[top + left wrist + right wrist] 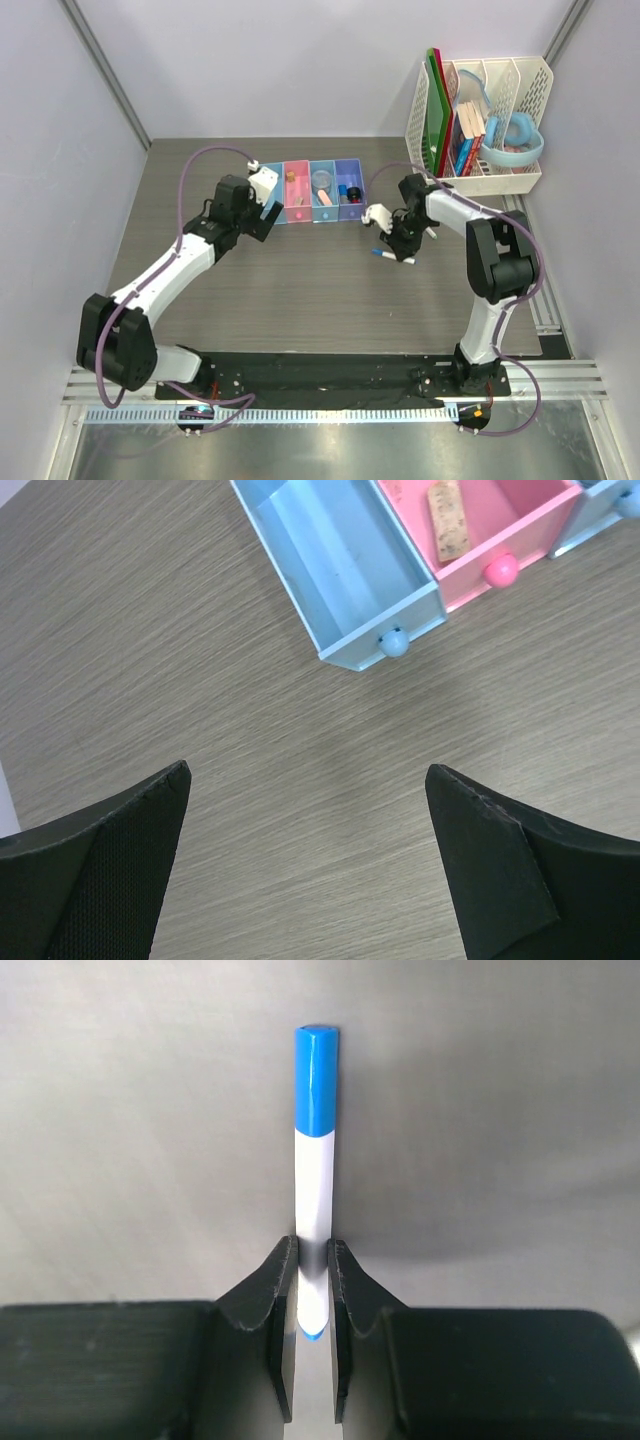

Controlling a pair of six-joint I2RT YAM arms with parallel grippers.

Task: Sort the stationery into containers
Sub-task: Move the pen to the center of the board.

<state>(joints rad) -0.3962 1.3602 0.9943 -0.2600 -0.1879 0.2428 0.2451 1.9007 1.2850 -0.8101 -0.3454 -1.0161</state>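
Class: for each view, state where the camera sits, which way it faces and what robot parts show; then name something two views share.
Top external: above, behind the bases, looking down on the table; both arms show.
Left wrist: on that arm, looking down past the open left gripper at the light blue bin and pink bin.
Right wrist: looking down; right gripper shut on the pen.
Shared: top and right wrist both show the pen.

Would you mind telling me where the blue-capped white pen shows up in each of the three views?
Top external: the pen is right of centre, its blue cap sticking out left of the right gripper.
Left wrist: not in it.
Right wrist: upright at centre, clamped between the fingers.
Shared landmark: the right gripper, shut on it in both.
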